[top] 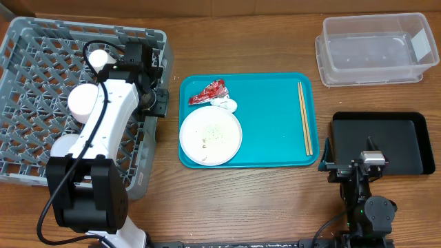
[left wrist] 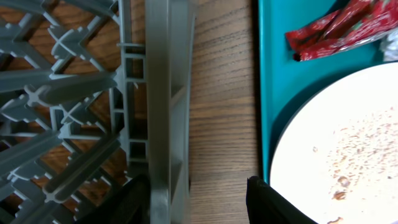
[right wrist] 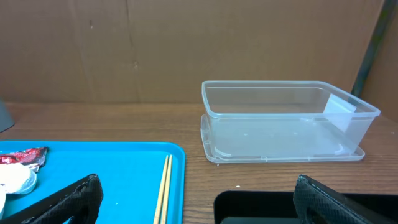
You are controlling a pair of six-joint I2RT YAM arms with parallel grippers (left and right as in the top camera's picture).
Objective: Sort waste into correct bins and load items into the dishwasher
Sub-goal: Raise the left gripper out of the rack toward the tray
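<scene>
- Two grippers show from overhead: the left gripper (top: 157,103) sits at the right wall of the grey dish rack (top: 27,83), and the right gripper (top: 362,158) sits at the near edge of the black tray (top: 420,148).
- Inside the rack, partly hidden by the left arm (top: 103,124), lie a small white cup (top: 100,57), one bowl (top: 84,102) and a second bowl (top: 60,146).
- On the teal tray (top: 269,96) the red wrapper (top: 209,91) lies just beside the white scrap (top: 226,105). The large white plate (top: 211,136) below them carries crumbs (top: 213,131), and the chopsticks (top: 304,117) lie along the right edge. The clear tub (top: 375,49) stands well apart at the top right.
- Left wrist view: the fingers (left wrist: 270,202) are parted and straddle the rack wall, one inside the rack and one over the bare table (left wrist: 224,112) just beside the plate. They hold nothing.
- Right wrist view: the fingers (right wrist: 74,199) are spread wide and hold nothing. One is over the teal tray's corner and the other over the black tray, with the clear tub ahead.
</scene>
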